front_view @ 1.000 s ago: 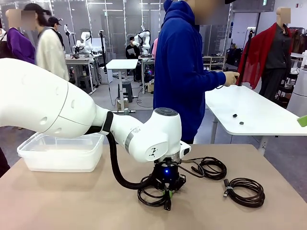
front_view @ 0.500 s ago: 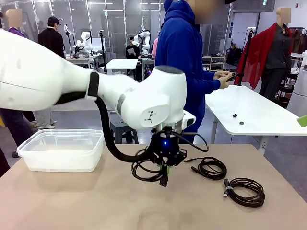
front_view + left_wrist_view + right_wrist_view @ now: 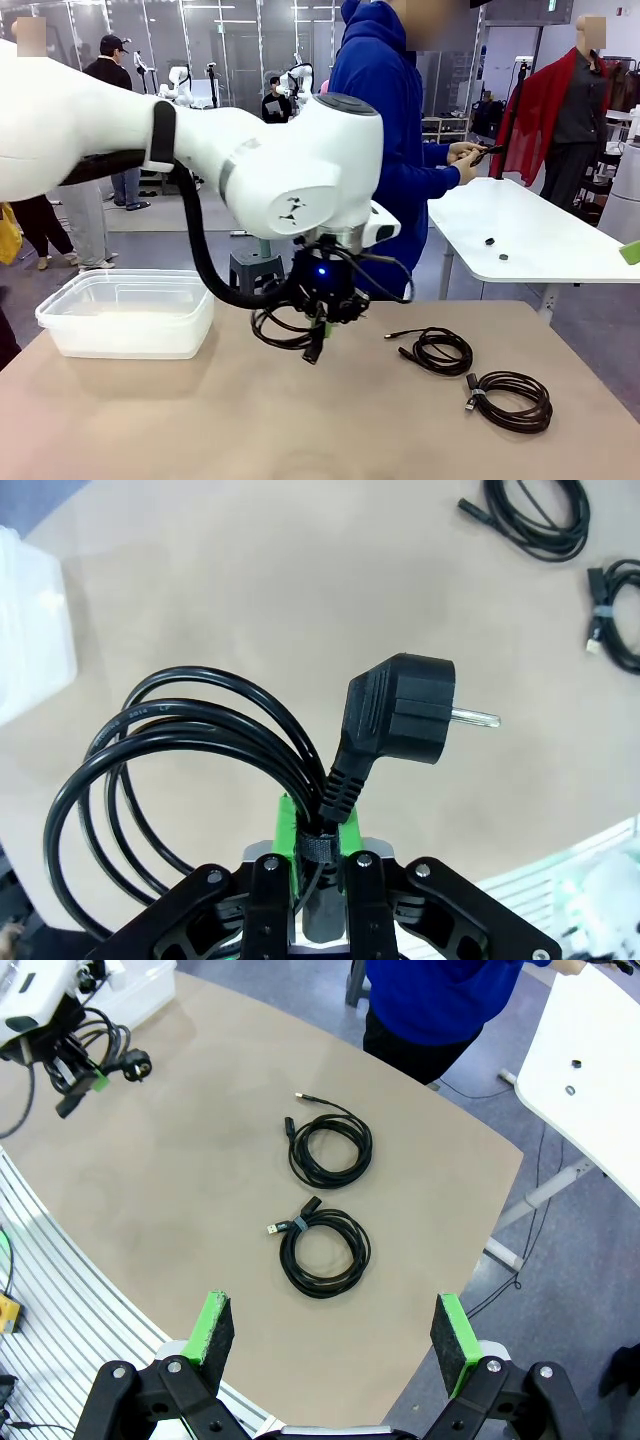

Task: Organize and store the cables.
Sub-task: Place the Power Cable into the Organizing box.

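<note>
Left pincer (image 3: 315, 830) clamps one cable coil (image 3: 395, 705); two coils (image 3: 363, 1150) (image 3: 290, 1260) lie on table (image 3: 200, 1180); right pincer (image 3: 333, 1315) gaping, empty.

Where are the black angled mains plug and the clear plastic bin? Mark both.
Black angled mains plug (image 3: 405, 708), left wrist view, body.
Clear plastic bin (image 3: 120, 336), front view, front wall.

Three coiled black cables (image 3: 272, 335) (image 3: 441, 351) (image 3: 511, 400), one clear plastic bin (image 3: 130, 330), and one person (image 3: 380, 120) in blue.
</note>
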`<state>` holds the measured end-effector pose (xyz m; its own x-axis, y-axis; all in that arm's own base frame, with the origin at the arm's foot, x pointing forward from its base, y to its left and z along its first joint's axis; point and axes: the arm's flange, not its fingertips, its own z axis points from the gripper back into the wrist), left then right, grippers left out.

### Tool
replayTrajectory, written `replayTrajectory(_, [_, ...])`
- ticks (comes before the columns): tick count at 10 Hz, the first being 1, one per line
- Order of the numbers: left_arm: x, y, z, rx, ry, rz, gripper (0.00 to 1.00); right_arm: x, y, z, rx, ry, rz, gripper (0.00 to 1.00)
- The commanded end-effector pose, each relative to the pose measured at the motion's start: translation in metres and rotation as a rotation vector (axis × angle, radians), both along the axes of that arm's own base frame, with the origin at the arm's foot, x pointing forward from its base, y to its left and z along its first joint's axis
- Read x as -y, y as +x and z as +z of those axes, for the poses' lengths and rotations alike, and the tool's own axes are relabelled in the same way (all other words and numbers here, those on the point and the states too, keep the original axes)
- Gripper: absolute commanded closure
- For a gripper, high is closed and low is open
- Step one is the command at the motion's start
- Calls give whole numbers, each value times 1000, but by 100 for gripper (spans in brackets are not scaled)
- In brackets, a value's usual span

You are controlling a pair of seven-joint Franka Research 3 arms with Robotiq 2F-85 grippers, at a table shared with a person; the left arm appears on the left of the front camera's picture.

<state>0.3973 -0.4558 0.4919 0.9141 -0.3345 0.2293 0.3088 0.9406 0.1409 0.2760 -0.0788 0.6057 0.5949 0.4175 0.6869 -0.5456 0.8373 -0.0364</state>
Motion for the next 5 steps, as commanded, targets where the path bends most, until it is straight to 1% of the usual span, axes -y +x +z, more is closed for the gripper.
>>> replayTrajectory(1, [-54, -12, 15, -15, 13, -110, 82, 1, 0, -1, 0, 4, -1, 0])
replayTrajectory(2, [-79, -14, 19, -13, 20, -123, 82, 1, 0, -1, 0, 4, -1, 0])
replayTrajectory(5, [-162, -11, 33, 39, -19, -59, 82, 1, 0, -1, 0, 4, -1, 0])
